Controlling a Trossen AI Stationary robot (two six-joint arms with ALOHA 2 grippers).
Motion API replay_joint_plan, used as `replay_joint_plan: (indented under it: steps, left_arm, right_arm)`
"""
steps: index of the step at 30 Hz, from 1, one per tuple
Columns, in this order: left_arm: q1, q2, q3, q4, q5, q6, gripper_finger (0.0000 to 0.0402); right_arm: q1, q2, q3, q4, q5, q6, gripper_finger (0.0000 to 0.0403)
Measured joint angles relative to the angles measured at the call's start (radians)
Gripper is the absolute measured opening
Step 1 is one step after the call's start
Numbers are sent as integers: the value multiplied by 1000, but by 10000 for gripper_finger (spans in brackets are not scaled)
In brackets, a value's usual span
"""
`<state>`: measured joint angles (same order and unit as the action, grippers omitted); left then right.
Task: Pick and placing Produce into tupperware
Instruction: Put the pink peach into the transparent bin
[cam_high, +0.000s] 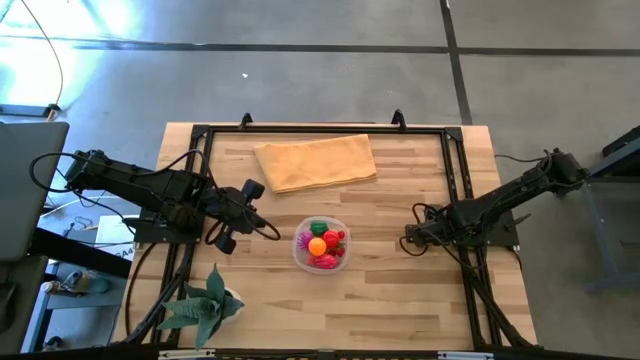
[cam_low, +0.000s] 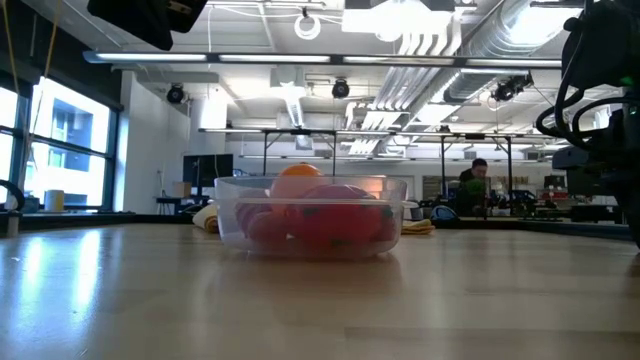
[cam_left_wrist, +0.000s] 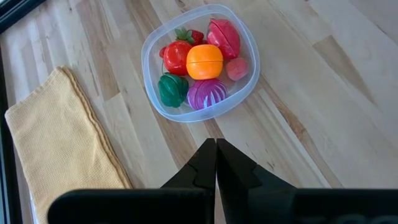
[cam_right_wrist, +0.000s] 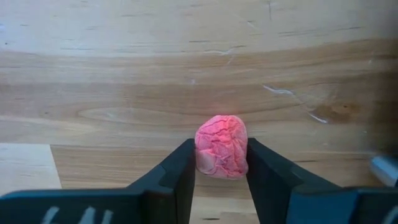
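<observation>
The clear round tupperware (cam_high: 321, 243) stands mid-table, and shows too in the low view (cam_low: 312, 215) and the left wrist view (cam_left_wrist: 199, 62). Several toy produce pieces lie in it: red, orange (cam_left_wrist: 204, 61), green and magenta ones. My left gripper (cam_high: 270, 232) is shut just left of the tupperware, fingertips together (cam_left_wrist: 216, 149), touching nothing. My right gripper (cam_high: 408, 240) is low over the wood to the right of the tupperware, shut on a small pink wrinkled produce piece (cam_right_wrist: 221, 140). My right gripper (cam_right_wrist: 222, 149) pinches the pink wrinkled produce piece by its two opposite sides (cam_right_wrist: 202, 152), one finger (cam_right_wrist: 180, 165) on each side. The fingers come from the table's right, pointing nearly straight down. I cannot tell whether the piece rests on the wood or is lifted off it.
A tan folded cloth (cam_high: 316, 162) lies at the table's far side, behind the tupperware. A green spiky plant (cam_high: 205, 305) stands at the near left corner. Black frame rails (cam_high: 455, 180) run along the table's sides. A person (cam_low: 478, 180) shows far off in the room.
</observation>
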<state>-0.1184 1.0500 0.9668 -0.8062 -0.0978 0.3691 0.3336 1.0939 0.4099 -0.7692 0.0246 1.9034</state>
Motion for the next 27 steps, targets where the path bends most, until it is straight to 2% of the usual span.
replay_joint_plan:
  steps: [6,11,15,21,27]
  left_arm:
    - [0,0,0,0,0,0,3]
    - [0,0,0,0,0,0,3]
    - [0,0,0,0,0,0,3]
    - [0,0,0,0,0,0,3]
    - [0,0,0,0,0,0,3]
  right_arm:
    - [0,-1,14,-3,7,-30,115]
    - [0,-1,110,-48,73,-103,114]
    - [0,-2,234,-85,128,-185,114]
    - [-35,7,464,-89,248,-415,114]
    - [-116,112,721,-76,298,-695,114]
